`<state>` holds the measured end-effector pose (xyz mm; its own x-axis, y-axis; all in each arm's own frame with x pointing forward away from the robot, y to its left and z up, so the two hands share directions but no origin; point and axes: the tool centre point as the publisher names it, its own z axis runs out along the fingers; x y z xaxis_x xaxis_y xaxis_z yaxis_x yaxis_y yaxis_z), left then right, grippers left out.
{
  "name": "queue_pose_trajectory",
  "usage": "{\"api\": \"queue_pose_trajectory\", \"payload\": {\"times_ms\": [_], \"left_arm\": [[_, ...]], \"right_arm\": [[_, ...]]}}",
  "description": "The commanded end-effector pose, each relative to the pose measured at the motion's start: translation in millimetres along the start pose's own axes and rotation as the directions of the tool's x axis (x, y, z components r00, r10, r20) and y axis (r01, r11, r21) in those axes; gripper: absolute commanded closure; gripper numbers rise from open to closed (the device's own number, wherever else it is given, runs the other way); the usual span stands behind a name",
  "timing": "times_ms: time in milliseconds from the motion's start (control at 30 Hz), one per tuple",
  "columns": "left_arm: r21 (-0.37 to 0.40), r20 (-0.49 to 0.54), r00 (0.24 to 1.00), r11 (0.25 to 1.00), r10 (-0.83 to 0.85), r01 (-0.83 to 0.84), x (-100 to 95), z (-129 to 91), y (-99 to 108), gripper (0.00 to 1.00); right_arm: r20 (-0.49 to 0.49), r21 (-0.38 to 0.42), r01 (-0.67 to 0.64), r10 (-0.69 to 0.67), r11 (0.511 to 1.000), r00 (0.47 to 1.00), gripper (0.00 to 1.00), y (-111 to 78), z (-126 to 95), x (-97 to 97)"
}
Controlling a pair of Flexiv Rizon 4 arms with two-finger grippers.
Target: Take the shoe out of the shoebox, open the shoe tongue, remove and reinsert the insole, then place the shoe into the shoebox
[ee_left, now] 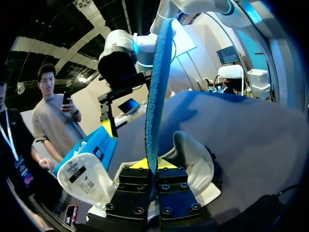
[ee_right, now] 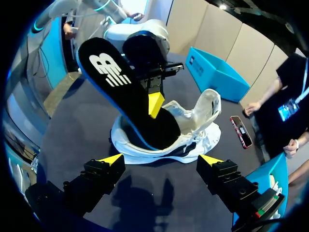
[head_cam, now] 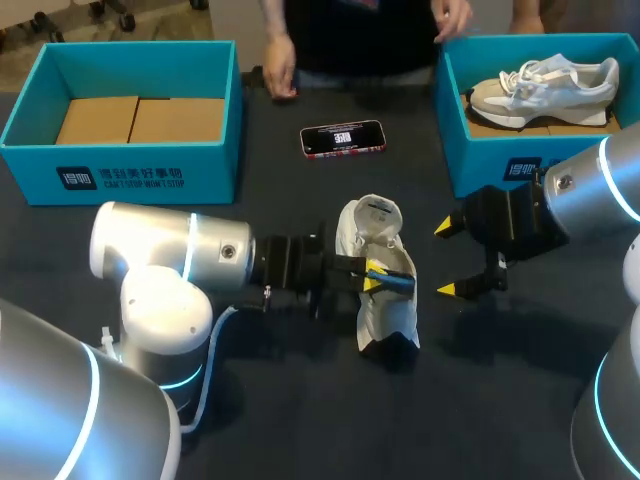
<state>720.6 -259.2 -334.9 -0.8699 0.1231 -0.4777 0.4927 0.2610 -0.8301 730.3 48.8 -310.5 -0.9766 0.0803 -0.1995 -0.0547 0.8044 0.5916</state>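
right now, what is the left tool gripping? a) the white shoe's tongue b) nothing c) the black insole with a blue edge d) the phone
c: the left tool pinches the black foam insole with the blue edge from two sides, its lower end in the white fabric sneaker.

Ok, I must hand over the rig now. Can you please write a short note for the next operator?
Left gripper: fingers shut on the insole, which is raised with its lower end inside the shoe.
Right gripper: open, empty, beside the shoe.
The shoe is on the table between the two boxes.
Done: shoe out, tongue open.
Left: finish the insole step (I cannot tell whether it is going out or in), then put the shoe into the left shoebox, which holds no shoe.
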Motion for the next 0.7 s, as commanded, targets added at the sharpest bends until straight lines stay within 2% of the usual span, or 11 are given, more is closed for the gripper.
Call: {"api": "queue_pose_trajectory", "payload": {"times_ms": [33,533,600,700], "left_arm": [[0.003,0.016,1.000,1.000,0.002,-0.002,1.7,4.6,9.4,1.00],[-0.013,0.056,0.998,1.000,-0.013,0.014,2.4,7.2,19.9,1.00],[-0.007,0.059,0.998,1.000,-0.017,0.017,2.4,5.4,17.5,0.85],[0.008,0.061,0.998,1.000,-0.015,0.015,-0.1,1.5,10.8,0.68]], "right_arm": [[0.003,0.001,0.001,-0.001,1.000,1.000,0.00,0.1,-0.3,1.2],[0.003,0.001,0.001,-0.001,1.000,1.000,0.00,0.1,-0.3,1.2],[0.003,0.001,0.001,-0.001,1.000,1.000,0.00,0.1,-0.3,1.2],[0.003,0.001,0.001,-0.001,1.000,1.000,0.00,0.1,-0.3,1.2]]}}
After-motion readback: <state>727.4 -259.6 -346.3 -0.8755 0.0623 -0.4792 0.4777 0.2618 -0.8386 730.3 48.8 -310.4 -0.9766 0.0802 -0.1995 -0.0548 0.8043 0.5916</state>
